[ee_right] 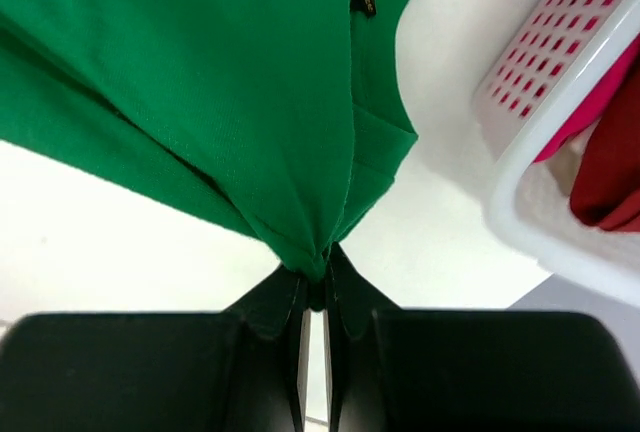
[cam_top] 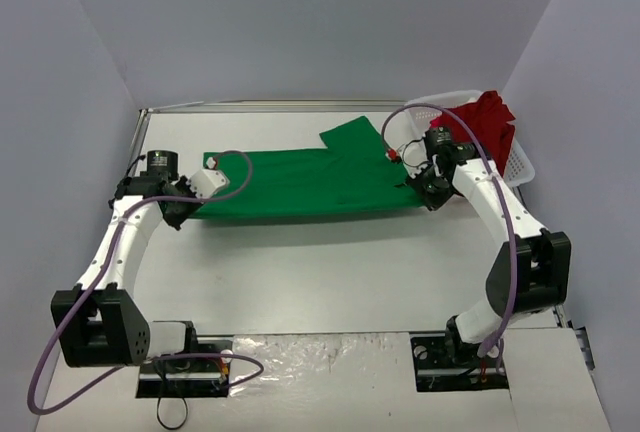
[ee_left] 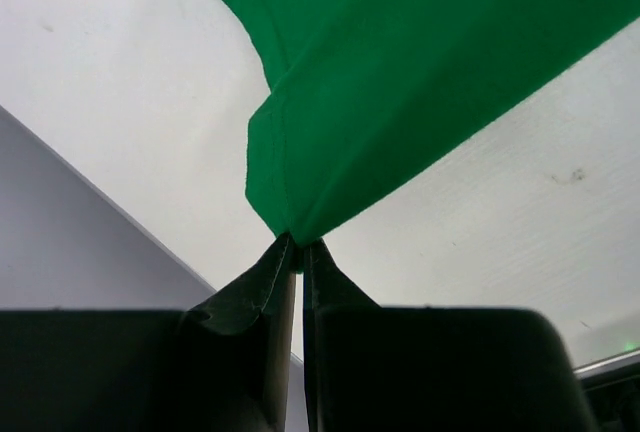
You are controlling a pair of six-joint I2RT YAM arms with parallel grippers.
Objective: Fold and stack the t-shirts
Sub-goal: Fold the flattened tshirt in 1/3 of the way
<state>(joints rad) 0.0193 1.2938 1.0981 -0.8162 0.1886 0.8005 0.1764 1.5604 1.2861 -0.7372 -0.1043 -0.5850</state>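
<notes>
The left arm [cam_top: 112, 247] rises from its near-left base, its wrist bent rightward. The left gripper [ee_left: 298, 250] is pinched tight on a corner of the green t-shirt [ee_left: 420, 72]. The right arm [cam_top: 505, 217] reaches far and leftward, with the right gripper [ee_right: 318, 282] clamped on the same shirt.

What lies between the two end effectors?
The green shirt spans the whole stretch, its ends pinched by the left end effector and the right end effector. The top view shows this.
</notes>
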